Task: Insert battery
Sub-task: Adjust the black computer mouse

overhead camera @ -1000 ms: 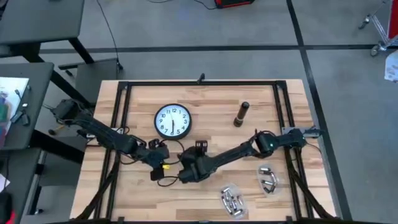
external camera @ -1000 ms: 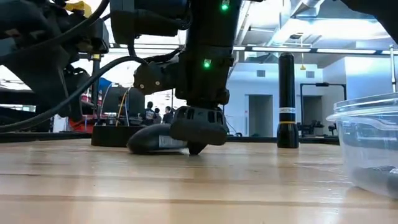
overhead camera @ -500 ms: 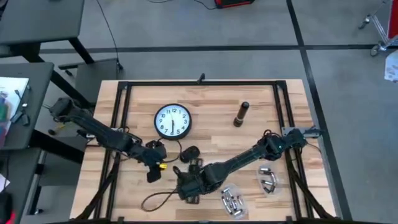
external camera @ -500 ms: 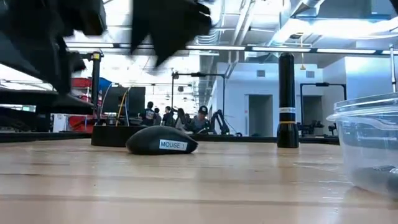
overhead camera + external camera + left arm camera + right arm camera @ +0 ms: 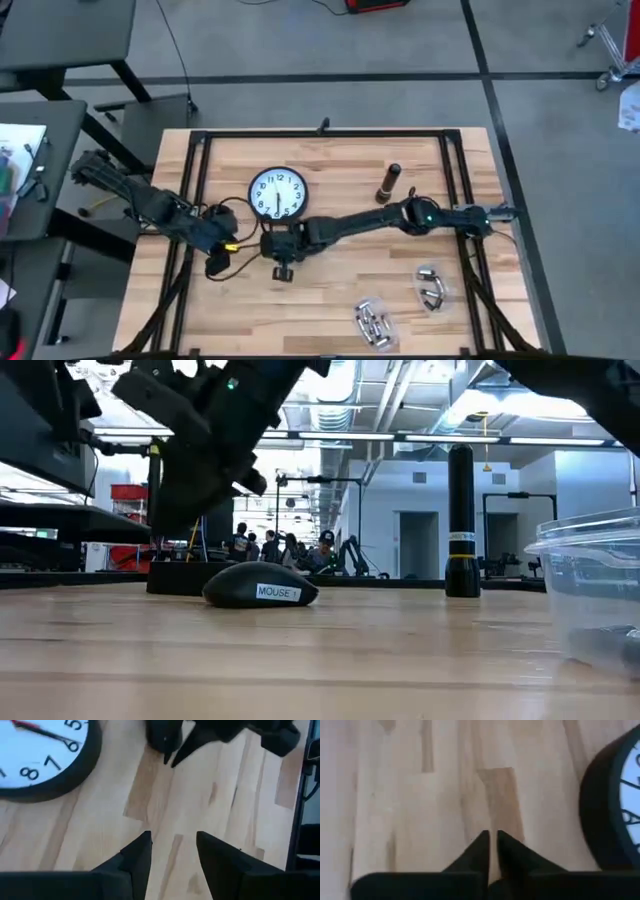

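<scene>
1. Near the middle of the table, just in front of the clock [image 5: 277, 193], the right gripper [image 5: 492, 836] is held low over bare wood; its fingers are pressed almost together and nothing is seen between them
2. Beside it, on the clock's left-front side, the left gripper [image 5: 172, 837] is kept with its fingers parted and empty, pointed towards the right gripper, apparently so that it is ready to steady or receive something
3. No battery is carried by either gripper. The batteries [image 5: 372, 325] are kept loose in a clear tub at the front of the table, and more are stored in a second tub [image 5: 430, 287] to its right, well apart from both grippers
4. A dark mouse [image 5: 260, 585] with a white "MOUSE" label is set flat on the wood in the low view; in the high view it is hidden, probably under the right arm. It is judged a likely recipient for a battery, as is the flashlight [image 5: 388, 183] stood upright behind and to the right of the clock
5. The task is judged to be at an early stage: a battery has yet to be fetched, and the closed right fingers would need to be opened first
</scene>
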Action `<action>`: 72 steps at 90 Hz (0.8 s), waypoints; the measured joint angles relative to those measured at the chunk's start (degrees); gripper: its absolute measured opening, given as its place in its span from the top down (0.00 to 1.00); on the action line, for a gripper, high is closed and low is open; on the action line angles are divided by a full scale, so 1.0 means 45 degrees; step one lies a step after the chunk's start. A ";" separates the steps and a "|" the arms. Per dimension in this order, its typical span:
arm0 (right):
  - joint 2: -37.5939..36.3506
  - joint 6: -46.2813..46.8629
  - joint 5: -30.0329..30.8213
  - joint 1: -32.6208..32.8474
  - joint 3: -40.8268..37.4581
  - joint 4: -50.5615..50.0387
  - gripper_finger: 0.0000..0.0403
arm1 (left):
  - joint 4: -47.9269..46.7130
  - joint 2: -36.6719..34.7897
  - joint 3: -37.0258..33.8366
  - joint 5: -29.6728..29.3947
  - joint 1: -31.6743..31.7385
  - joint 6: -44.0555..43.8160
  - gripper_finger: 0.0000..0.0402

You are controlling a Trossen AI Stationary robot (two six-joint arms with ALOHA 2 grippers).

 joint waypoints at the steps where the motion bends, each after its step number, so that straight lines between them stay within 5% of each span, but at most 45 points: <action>1: 0.0000 -0.0031 -0.0009 -0.0012 -0.0016 -0.0034 0.99 | -0.0022 -0.0001 0.0000 -0.0004 0.0000 -0.0012 0.66; 30: 0.0262 -0.0704 -0.0194 -0.0050 -0.0190 -0.2819 0.99 | 0.0031 0.0119 -0.0005 -0.0192 0.0000 0.0002 0.66; 56: 0.0268 0.0019 -0.0013 -0.0356 -0.0165 -0.7539 1.00 | -0.0061 0.0235 -0.0049 -0.0740 0.0198 -0.0548 0.66; 72: -0.1020 0.0366 -0.0279 -0.0146 -0.0292 -0.8355 1.00 | 0.0176 0.0389 0.0020 -0.0148 0.0792 -0.0257 0.66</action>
